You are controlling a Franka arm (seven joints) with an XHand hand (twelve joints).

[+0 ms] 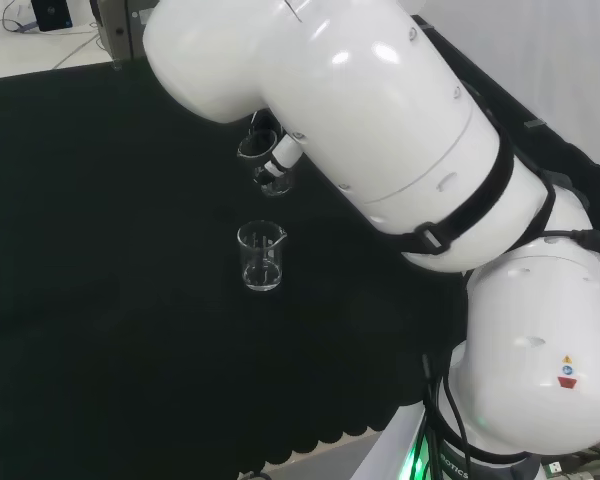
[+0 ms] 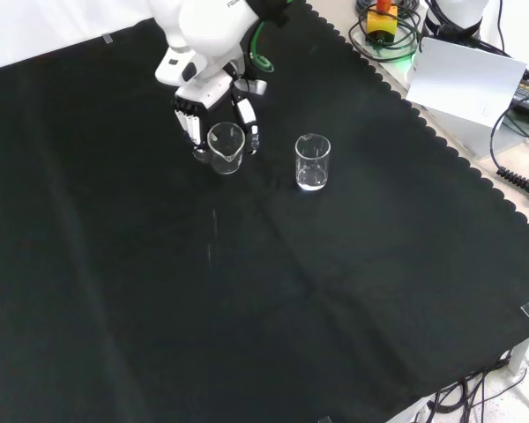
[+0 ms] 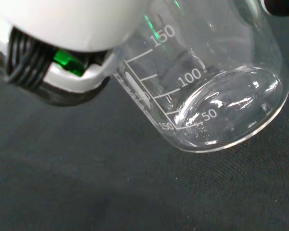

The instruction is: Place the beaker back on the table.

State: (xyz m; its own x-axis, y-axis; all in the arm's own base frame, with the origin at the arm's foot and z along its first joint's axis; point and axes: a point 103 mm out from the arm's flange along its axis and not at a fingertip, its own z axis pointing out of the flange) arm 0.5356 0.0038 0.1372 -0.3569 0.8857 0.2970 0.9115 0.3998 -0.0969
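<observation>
White arm (image 1: 380, 130) reaches over the counter (image 2: 247, 308), black cloth cover, scalloped edge. Robot hand (image 2: 203, 115) sits at the upper middle of the front view, fingers (image 2: 189, 123) and thumb curled round a clear beaker (image 2: 226, 146), so it's closed on the glass wall near the rim. Beaker is tipped with its mouth toward the camera in the front view, tilted relative to the camera in the wrist view; can't tell if its base touches the cloth or hangs just above. Looks empty, graduation marks on the side. Second beaker (image 2: 312, 162) stands free on the cloth, near, to the right in the front view, nearer the camera in the head view, a bit of liquid or glare at its bottom.

Handling, judged: thin rigid glass, light, smooth and slippery, breakable if dropped or knocked. Best held round the upper wall, as now. Set it down level and clear of the second beaker, base flat before the fingers let go
</observation>
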